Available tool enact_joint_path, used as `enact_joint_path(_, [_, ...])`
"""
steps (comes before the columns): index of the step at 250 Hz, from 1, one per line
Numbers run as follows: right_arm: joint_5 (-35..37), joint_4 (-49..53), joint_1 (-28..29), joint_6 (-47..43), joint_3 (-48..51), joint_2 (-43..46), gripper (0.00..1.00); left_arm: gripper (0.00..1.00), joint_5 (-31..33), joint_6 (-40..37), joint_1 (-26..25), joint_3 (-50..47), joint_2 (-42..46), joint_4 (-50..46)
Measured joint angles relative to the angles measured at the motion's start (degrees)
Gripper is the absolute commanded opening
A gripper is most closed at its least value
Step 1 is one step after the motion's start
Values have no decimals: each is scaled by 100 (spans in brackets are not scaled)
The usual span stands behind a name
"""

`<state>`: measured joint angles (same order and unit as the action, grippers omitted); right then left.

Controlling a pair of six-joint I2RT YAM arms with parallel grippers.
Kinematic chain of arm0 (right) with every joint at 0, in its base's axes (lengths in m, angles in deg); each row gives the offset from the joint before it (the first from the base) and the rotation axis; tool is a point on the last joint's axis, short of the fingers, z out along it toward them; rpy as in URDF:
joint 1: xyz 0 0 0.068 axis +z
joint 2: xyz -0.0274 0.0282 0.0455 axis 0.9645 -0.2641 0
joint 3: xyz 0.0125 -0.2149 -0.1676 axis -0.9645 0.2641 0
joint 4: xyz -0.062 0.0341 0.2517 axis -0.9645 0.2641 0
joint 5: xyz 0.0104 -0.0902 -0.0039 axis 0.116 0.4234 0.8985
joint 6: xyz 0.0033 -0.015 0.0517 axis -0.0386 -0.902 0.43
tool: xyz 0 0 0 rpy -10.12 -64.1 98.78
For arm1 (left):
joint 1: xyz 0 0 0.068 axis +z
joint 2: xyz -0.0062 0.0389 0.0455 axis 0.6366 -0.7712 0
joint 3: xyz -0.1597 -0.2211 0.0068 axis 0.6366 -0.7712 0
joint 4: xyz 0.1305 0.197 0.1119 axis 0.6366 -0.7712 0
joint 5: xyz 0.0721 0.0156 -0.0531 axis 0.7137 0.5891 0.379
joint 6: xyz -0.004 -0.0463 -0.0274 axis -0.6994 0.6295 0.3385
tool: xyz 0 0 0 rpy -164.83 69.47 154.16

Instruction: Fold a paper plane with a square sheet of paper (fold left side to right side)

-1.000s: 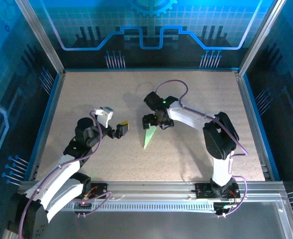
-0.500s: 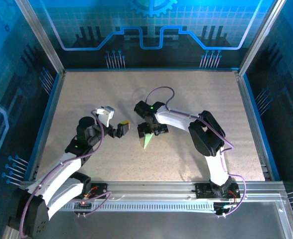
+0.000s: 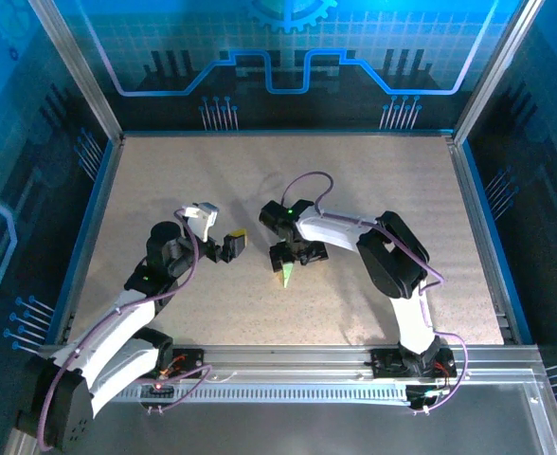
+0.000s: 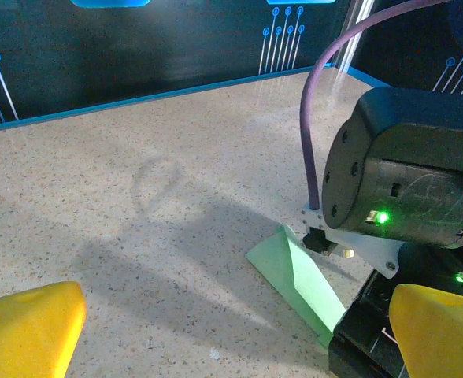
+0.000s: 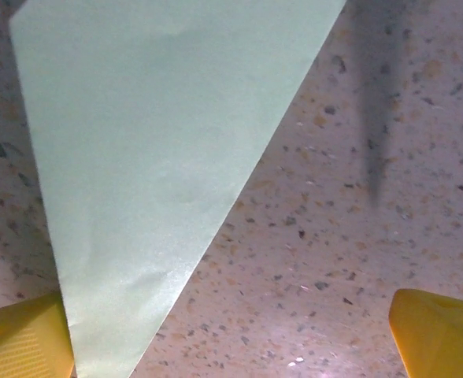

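The square sheet of paper lies on the table folded into a slim, pointed, pale green paper plane point(image 3: 287, 275) point(image 4: 304, 277) point(image 5: 149, 134). My right gripper point(image 3: 296, 255) point(image 5: 231, 346) hangs straight over it, open, covering most of it from above so that just the near tip pokes out. In the right wrist view the paper's narrow end runs down beside the left yellow finger point(image 5: 23, 339), and I cannot tell whether they touch. My left gripper point(image 3: 232, 245) point(image 4: 231, 339) is open and empty, a short way left of the plane and facing it.
The speckled table point(image 3: 165, 180) is bordered by a blue rim and metal frame posts. The right arm's wrist housing point(image 4: 409, 177) and purple cable point(image 4: 314, 118) stand close in front of my left gripper, just behind the plane.
My right gripper has moved toward the near edge along the plane, covering more of it. The left arm has barely moved.
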<state>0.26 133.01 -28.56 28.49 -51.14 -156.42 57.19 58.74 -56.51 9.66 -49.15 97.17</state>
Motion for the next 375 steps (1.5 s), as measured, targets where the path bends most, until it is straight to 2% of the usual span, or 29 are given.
enact_joint_path(76, [50,81,0,35,280,417,99,100,0,0,0,0,0,0])
enact_joint_path(201, [68,-188,111,-468,280,1145,99,100,-31,0,0,0,0,0])
enact_joint_path(375, [339,96,105,-872,-870,-87,77,100,-157,4,0,0,0,0])
